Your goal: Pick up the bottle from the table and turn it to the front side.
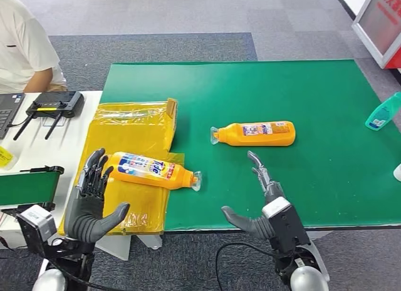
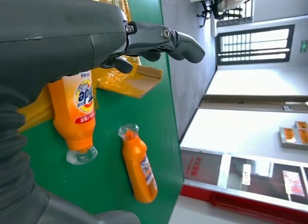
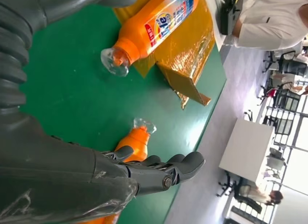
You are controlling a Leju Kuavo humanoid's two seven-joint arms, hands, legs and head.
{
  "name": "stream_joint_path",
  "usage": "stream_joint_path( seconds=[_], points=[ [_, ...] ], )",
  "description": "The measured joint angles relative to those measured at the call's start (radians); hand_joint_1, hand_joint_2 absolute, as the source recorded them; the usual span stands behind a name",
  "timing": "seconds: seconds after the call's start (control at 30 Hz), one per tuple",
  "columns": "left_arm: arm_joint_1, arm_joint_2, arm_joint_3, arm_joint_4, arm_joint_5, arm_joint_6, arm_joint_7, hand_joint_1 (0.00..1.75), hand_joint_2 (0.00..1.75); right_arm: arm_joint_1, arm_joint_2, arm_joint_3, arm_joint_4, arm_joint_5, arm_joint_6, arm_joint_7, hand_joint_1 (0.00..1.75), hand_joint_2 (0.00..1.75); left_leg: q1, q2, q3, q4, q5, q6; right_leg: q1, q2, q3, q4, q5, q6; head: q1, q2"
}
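Right now the left hand (image 1: pixel 93 200) hangs with fingers spread, holding nothing, just at the base end of the near orange bottle (image 1: pixel 152 170). Right hand (image 1: pixel 257 200) also spread and empty, low at the bench (image 1: pixel 331 178) front edge, short of the far orange bottle (image 1: pixel 257 134).

Near bottle lies on its side, body on flattened cardboard wrapped in yellow tape, clear cap pointing toward the right hand and resting on the green mat. Big brand label faces up. Far bottle also on its side, on bare mat, cap pointing toward the cardboard, a smaller busy label up. Which face counts as front for that one: can't tell for sure.

Judgement: scene fits two stages, either a bottle about to be picked or one just set down label-up with hands off. Can't settle which.

For any grasp: wrap the body mid-length, not the narrow neck or cap; the plastic looks smooth and slick, and the cardboard under the near one may slide or cling. Roll about the long axis, keep it low over the mat.

Also around: teal bottle (image 1: pixel 382 113) at the mat's far right edge, a person in white (image 1: pixel 21 44) beside a controller (image 1: pixel 56 104).
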Motion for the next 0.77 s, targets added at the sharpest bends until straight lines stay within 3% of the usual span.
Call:
stream_joint_path(
  seconds=[0.13,0.43,0.77],
  points=[
    [0.051,0.001,0.017,-0.036,0.068,-0.046,-0.024,0.0,1.75,0.003,-0.006,-0.035,0.002,-0.117,0.034,0.016,0.0,1.75,0.0,0.0,0.0,0.0,0.0,0.0,0.0,0.0,0.0,0.0,0.0,0.0,0.0,0.0],
    [0.118,0.004,0.053,-0.079,0.077,-0.082,-0.044,0.0,1.75,0.004,-0.01,-0.107,0.012,-0.231,0.078,0.047,0.0,1.75,0.0,0.0,0.0,0.0,-0.001,0.0,0.0,0.0,0.0,0.0,0.0,0.0,0.0,0.0],
    [0.141,-0.057,0.173,-0.083,0.091,-0.187,-0.063,0.0,1.75,-0.036,0.035,-0.146,0.043,-0.2,0.036,0.09,0.0,1.75,0.0,0.0,0.0,0.0,0.0,0.0,0.0,0.0,0.0,0.0,0.0,0.0,0.0,0.0]
  ],
)
